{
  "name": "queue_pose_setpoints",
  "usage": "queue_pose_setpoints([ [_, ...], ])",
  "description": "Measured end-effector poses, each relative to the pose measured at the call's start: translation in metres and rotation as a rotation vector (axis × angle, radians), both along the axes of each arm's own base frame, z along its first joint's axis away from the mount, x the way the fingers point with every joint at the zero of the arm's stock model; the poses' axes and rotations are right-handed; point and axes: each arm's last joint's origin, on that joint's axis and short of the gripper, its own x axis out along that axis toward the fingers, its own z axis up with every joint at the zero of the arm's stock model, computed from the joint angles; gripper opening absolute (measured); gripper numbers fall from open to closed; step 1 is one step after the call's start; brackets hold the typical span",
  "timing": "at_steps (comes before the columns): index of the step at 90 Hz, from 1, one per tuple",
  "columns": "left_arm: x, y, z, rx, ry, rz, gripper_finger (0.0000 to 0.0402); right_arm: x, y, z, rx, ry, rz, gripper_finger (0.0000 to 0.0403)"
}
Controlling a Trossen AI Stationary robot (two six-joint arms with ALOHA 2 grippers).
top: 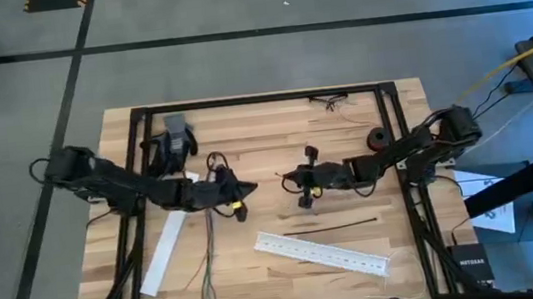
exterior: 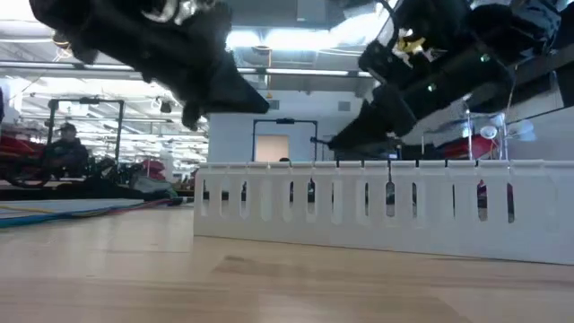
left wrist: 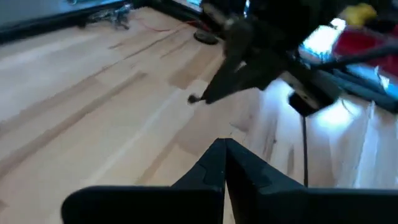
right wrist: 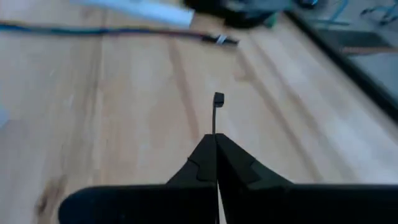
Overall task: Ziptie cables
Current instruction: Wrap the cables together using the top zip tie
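The cables lie slack on the wooden table, running from under my left arm toward the near edge. In the right wrist view they are a dark strand. My left gripper hovers shut above the table's middle, with nothing between its fingers. My right gripper faces it from the right, a short gap apart, shut on a thin black zip tie. A second black zip tie lies flat on the table. My right gripper pinches the zip tie's strap between its two fingers, just behind the head. The head sticks out past the fingertips, along the line of the fingers. The fingers come from the table's right, slanting down, and the tie is clear of the table. The rest of the strap hangs below the gripper.
Two long white strips lie on the table, one under my left arm and a perforated one near the front right. A black roll and a small tangle of wires sit at the far right. A black frame borders the table.
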Motion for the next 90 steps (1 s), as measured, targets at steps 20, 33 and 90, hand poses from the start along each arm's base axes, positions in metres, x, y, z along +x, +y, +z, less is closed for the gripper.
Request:
queue_pose_setpoints([
  [20, 0.014, 0.015, -0.013, -0.145, -0.089, 0.104, 0.0099, 0.000, -0.001, 0.006, -0.025, -0.035, -0.015, 0.0000],
  [33, 0.030, 0.014, -0.018, -0.213, -0.118, 0.135, 0.0137, 0.001, -0.002, 0.007, -0.077, -0.041, -0.046, 0.0000],
  [90, 0.072, 0.019, -0.008, -0.297, -0.254, 0.309, 0.0147, 0.001, -0.004, 0.008, -0.130, -0.049, -0.144, 0.0000],
])
